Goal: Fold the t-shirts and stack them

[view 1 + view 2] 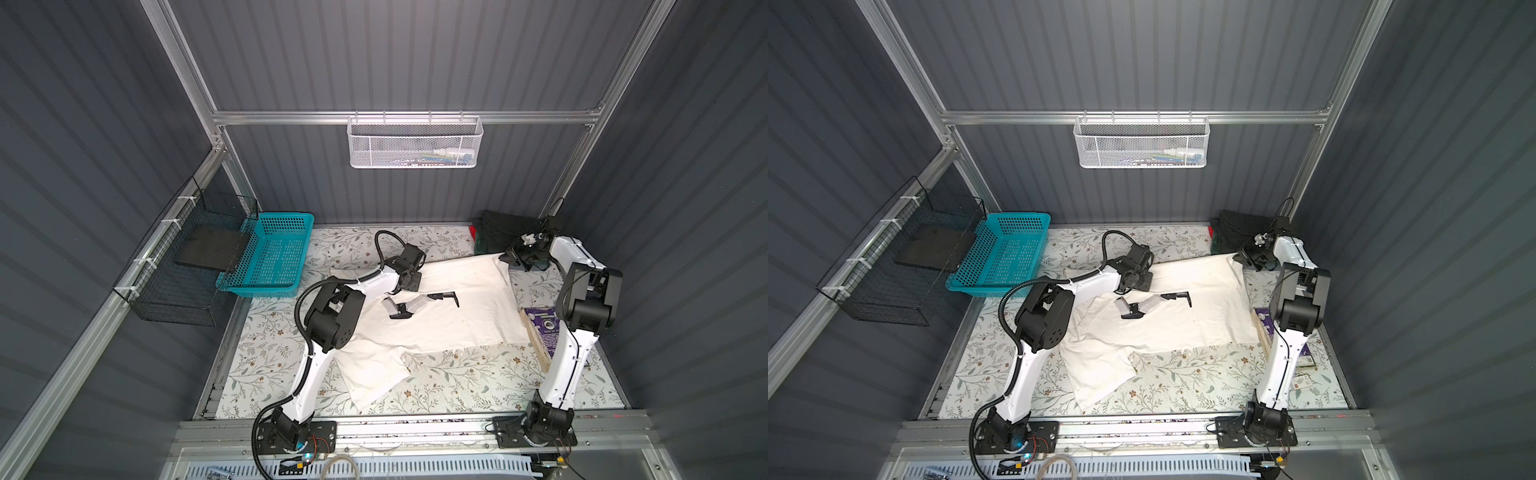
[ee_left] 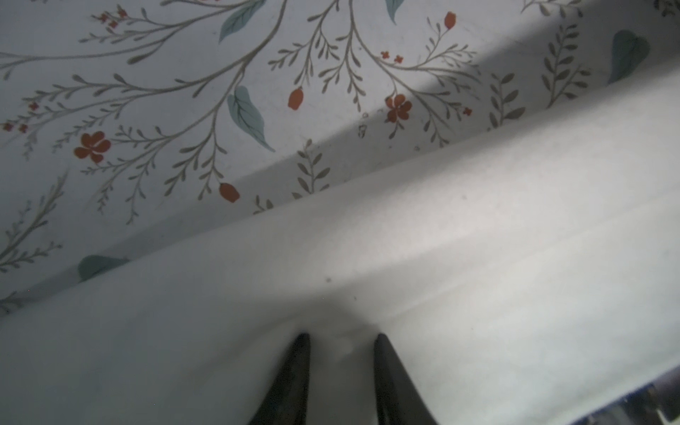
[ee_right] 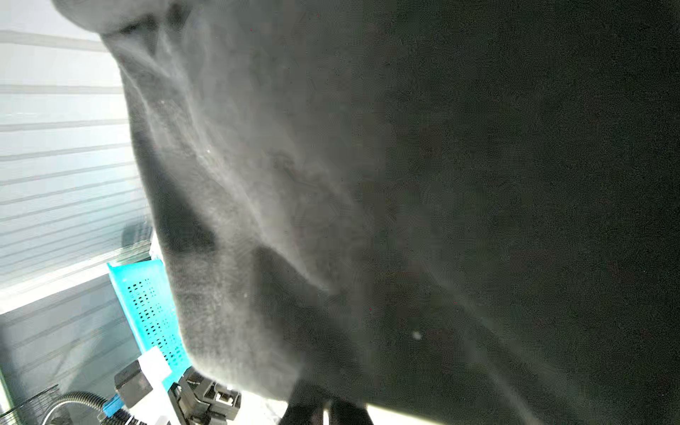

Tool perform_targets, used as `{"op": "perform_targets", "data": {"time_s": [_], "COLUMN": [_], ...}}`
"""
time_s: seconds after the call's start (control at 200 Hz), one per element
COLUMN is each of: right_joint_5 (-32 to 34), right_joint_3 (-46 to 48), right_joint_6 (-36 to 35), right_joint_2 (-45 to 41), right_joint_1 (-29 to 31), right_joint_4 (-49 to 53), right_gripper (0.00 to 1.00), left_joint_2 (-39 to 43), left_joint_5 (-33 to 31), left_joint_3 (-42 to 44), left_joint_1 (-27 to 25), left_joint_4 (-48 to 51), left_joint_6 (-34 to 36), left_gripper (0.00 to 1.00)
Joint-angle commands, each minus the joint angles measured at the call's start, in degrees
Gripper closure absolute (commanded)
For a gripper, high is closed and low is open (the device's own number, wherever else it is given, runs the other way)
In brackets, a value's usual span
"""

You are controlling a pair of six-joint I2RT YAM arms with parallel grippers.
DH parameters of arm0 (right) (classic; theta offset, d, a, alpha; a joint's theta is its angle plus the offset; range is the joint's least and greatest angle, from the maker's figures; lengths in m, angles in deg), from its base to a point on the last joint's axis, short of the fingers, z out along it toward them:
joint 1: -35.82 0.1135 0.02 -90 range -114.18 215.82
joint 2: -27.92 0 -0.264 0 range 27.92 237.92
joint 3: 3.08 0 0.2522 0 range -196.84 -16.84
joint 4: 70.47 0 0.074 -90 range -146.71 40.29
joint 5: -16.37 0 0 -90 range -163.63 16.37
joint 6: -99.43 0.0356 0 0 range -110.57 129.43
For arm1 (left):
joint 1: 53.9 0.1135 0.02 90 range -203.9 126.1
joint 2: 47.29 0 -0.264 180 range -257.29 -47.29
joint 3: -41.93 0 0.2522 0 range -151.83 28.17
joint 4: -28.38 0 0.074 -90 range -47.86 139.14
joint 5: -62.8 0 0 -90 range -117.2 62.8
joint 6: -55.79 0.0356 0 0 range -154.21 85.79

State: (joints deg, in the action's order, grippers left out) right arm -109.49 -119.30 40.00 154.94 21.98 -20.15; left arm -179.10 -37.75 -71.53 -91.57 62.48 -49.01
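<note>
Off-white t-shirt (image 1: pixel 457 320), one; dark stack (image 1: pixel 494 232), one.

This is a robot test cell in a lab, not a home. Grey ribbed panels (image 1: pixel 415 54) close it in on three sides, held by an aluminium frame (image 1: pixel 407 117). Two white-and-black arms, the left arm (image 1: pixel 309 374) and the right arm (image 1: pixel 561 365), are bolted to a metal rail (image 1: pixel 415 430) at the front, with bare wires (image 1: pixel 320 446) at their bases. A white mesh basket (image 1: pixel 415 143) hangs from the frame, and a black wire cage (image 1: pixel 174 291) is tied to a side bar. The surface (image 1: pixel 457 374) wears a floral cover and carries a teal basket (image 1: pixel 286 216).
</note>
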Motion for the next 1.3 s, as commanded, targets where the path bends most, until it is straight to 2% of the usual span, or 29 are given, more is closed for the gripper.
{"op": "perform_targets", "data": {"time_s": [0.0,0.175,0.24,0.455,0.485,0.635,0.93,1.01,1.191,1.291], "right_joint_5": [0.09,0.28,-0.18,-0.14,-0.09,-1.34,-2.36,-3.07,-2.97,-5.44], "right_joint_3": [-1.43,-0.71,-0.89,-1.56,-1.58,-1.44,-2.17,-3.78,-8.27,-9.50], "right_joint_6": [-0.61,-0.42,-0.50,-0.19,-0.12,0.68,2.62,3.03,1.43,1.72], "right_joint_2": [0.67,0.99,1.16,1.93,2.07,2.83,1.78,1.98,2.50,2.99], "right_joint_1": [-1.43,-1.39,-1.36,-1.27,-1.28,-1.27,-2.38,-3.12,-4.74,-6.06], "right_joint_4": [-0.88,-1.58,-1.73,-2.16,-2.23,-3.29,-3.80,-3.07,1.04,1.90], "right_gripper": [0.97,0.94,0.85,0.82,0.83,1.00,1.00,1.00,1.00,1.00], "left_joint_2": [-6.35,-6.20,-6.15,-6.09,-6.09,-5.83,-6.91,-7.89,-11.25,-11.72], "left_joint_5": [-1.95,-1.70,-1.72,-1.82,-1.75,-1.75,-1.79,-1.36,-3.10,-4.06], "left_joint_3": [2.60,2.54,2.65,3.00,3.05,3.25,2.06,1.75,-0.74,-0.74], "left_joint_1": [2.16,2.16,2.17,2.16,2.16,2.16,2.16,2.16,2.32,2.45], "left_joint_4": [11.62,11.56,11.50,11.57,11.51,11.48,12.29,12.59,15.66,16.13], "left_joint_6": [-1.37,-1.33,-1.28,-1.14,-1.21,-1.15,-1.01,-1.21,-2.14,-3.19], "left_gripper": [0.69,0.69,0.69,0.69,0.69,0.70,0.71,0.76,0.77,0.78]}}
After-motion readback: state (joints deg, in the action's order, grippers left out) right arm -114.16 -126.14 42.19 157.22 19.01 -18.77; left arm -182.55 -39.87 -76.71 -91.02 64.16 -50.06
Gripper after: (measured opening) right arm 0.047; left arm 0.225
